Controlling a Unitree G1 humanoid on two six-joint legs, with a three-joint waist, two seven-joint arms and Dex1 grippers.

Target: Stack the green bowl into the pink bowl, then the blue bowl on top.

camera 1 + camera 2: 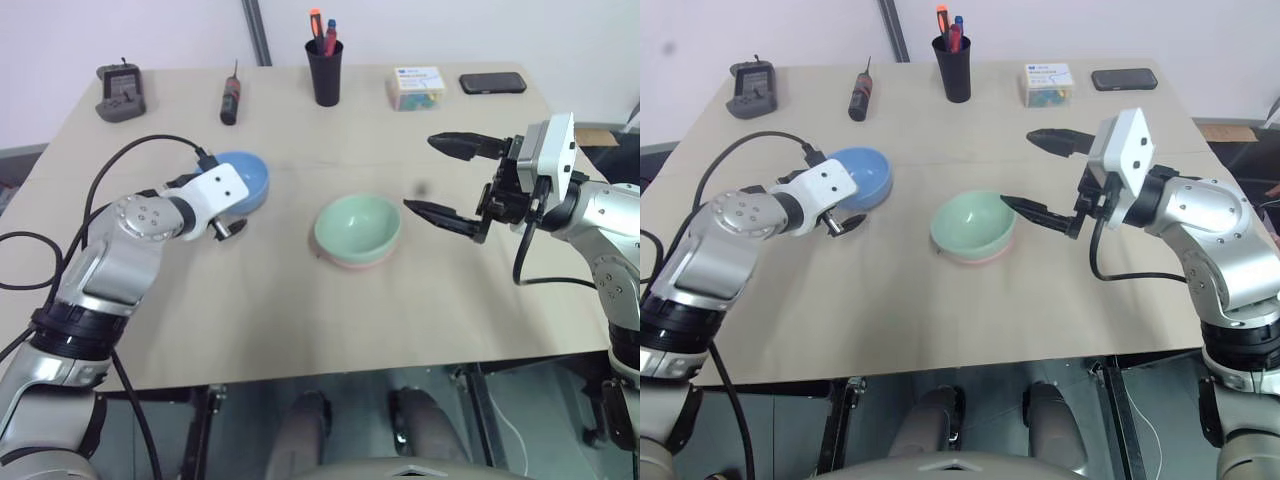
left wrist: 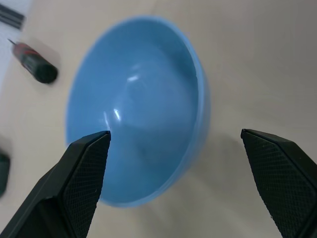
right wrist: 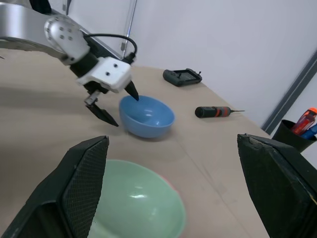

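The green bowl (image 1: 357, 226) sits nested in the pink bowl (image 1: 351, 263), whose rim shows just under it at the table's middle. The blue bowl (image 1: 247, 180) stands upright to their left. My left gripper (image 2: 174, 133) is open at the blue bowl's near rim, one finger over the inside and the other outside the wall, neither clearly touching. My right gripper (image 1: 420, 173) hangs open above the table just right of the green bowl, with nothing between its fingers.
Along the table's far edge stand a black handheld device (image 1: 121, 92), a red-and-black screwdriver (image 1: 231, 100), a black pen cup (image 1: 324, 70), a small box (image 1: 415, 86) and a phone (image 1: 492, 83). A black cable (image 1: 130, 155) loops by my left arm.
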